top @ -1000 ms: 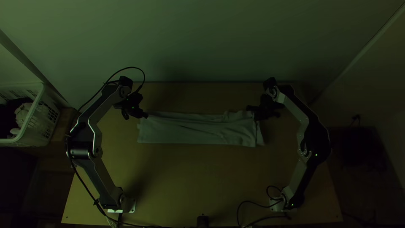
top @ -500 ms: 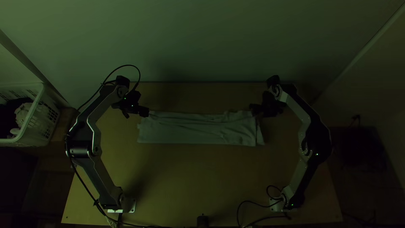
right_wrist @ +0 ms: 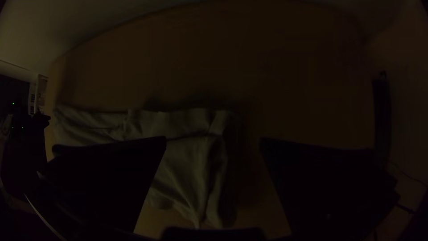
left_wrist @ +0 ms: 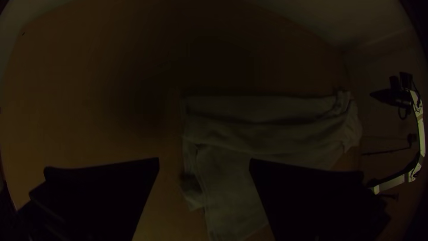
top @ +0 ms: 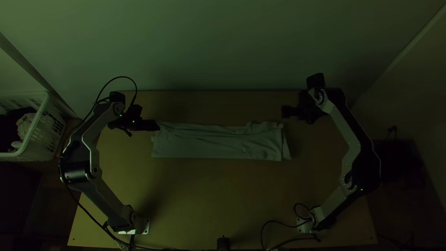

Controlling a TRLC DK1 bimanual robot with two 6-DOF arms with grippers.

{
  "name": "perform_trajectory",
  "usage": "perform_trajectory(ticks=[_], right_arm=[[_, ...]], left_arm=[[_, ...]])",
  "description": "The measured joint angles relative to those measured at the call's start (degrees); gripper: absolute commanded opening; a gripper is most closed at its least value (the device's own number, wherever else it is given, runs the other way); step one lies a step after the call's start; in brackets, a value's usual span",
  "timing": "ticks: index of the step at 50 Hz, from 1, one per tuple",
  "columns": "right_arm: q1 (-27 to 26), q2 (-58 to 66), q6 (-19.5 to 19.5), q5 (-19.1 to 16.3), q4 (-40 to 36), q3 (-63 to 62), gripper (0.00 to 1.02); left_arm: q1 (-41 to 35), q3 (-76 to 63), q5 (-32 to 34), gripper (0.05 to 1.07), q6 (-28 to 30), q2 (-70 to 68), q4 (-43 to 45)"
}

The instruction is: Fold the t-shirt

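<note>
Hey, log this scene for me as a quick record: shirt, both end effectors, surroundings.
t-shirt: pale cloth folded into a long, narrow strip, lying crosswise on the table
surface: wrinkled, mainly toward its far edge
left end effector: open, by the strip's far left corner
right end effector: open, near its far right corner
held: nothing
beside table, left: white basket containing cloth

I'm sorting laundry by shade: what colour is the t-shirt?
The t-shirt looks pale, whitish or light grey; best in the top view.
</note>
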Motion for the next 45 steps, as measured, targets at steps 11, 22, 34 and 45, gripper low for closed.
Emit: perform_trajectory(ticks=[11, 22, 34, 45], right_arm=[[0.0, -4.52, 0.46, 0.0, 0.0, 0.0, 0.98], [0.11, -6.88, 1.33, 0.0, -0.02, 0.0, 0.98], [0.96, -8.94, 2.67, 0.66, -0.42, -0.35, 0.98], [2.12, -11.04, 3.28, 1.92, -0.68, -1.49, 0.98]], left_arm=[[1.95, -5.35, 4.26, 1.03, -0.02, -0.92, 2.14], [3.8, -8.76, 7.1, 1.03, -0.02, -0.92, 3.82], [2.43, -11.08, 10.08, 1.03, -2.19, -0.92, 6.84], [-3.13, -12.61, 11.37, 1.03, -7.45, -0.92, 12.96]])
